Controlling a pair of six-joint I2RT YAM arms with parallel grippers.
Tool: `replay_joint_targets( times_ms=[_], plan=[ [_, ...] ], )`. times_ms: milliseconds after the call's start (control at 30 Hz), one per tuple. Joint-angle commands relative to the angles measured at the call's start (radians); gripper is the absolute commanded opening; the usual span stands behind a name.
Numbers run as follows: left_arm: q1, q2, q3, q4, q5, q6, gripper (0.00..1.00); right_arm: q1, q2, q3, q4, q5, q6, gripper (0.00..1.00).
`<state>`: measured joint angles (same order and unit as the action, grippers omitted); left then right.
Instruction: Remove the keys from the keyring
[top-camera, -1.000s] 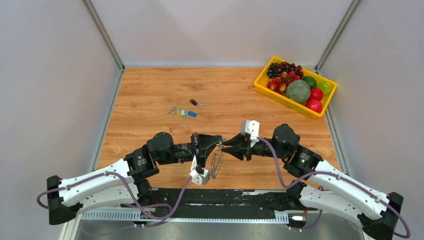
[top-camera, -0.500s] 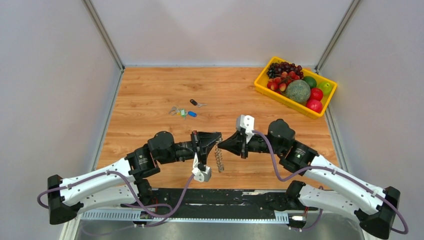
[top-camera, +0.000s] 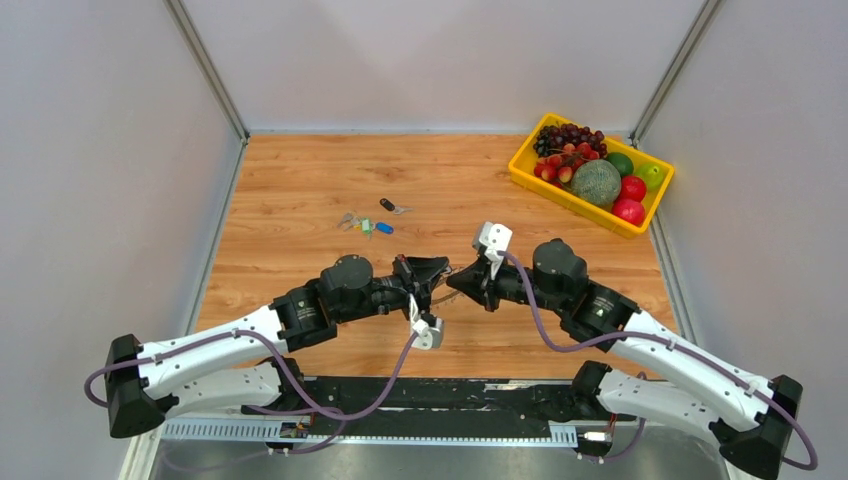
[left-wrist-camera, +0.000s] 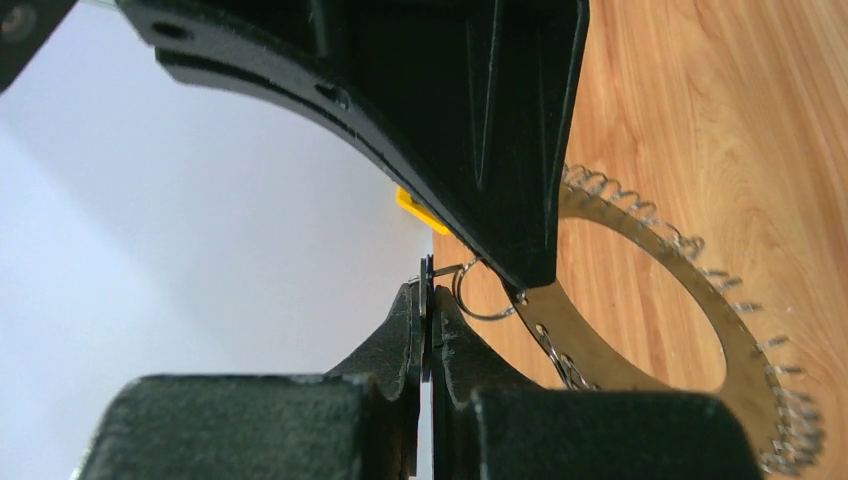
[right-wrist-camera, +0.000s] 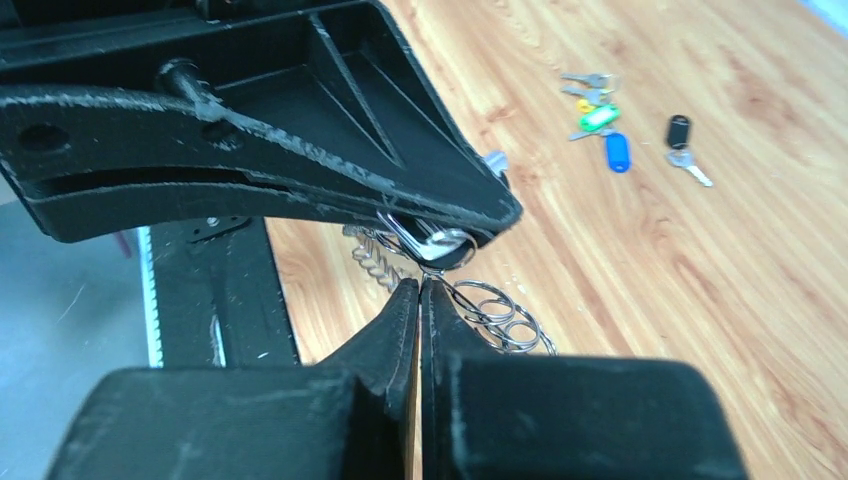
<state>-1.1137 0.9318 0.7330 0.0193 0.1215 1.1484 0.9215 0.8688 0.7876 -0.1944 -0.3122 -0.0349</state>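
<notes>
Grey keyring (left-wrist-camera: 750, 376) between left hand (left-wrist-camera: 427, 300) and right hand (right-wrist-camera: 418, 290) tips; both clamped shut.

Both arms reach inward, left claw (top-camera: 432, 275) and right claw (top-camera: 458, 281) clamped, tip to tip.

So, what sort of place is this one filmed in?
Probably a robot lab test cell: white panels wall in a wooden tabletop, two arms are bolted at its near edge, and a yellow tray of fruit looks staged.

No legible text, label, brand, number or sign in any view.
</notes>
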Motion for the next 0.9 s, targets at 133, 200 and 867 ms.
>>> replay_joint_targets(
  times_ms=[133, 200, 867],
  plan=[
    [-0.012, 0.044, 0.095, -0.092, 0.098, -0.047, 0.0, 0.006, -0.035, 0.032, 0.098, 0.156, -0.021, 0.0],
    [-0.012, 0.064, 0.119, -0.139, 0.112, -0.038, 0.0, 0.006, -0.013, 0.044, 0.098, 0.161, -0.024, 0.0],
    [-0.112, 0.108, 0.126, -0.103, -0.126, -0.004, 0.0, -0.036, -0.009, 0.007, 0.199, 0.051, -0.01, 0.0]
  ],
)
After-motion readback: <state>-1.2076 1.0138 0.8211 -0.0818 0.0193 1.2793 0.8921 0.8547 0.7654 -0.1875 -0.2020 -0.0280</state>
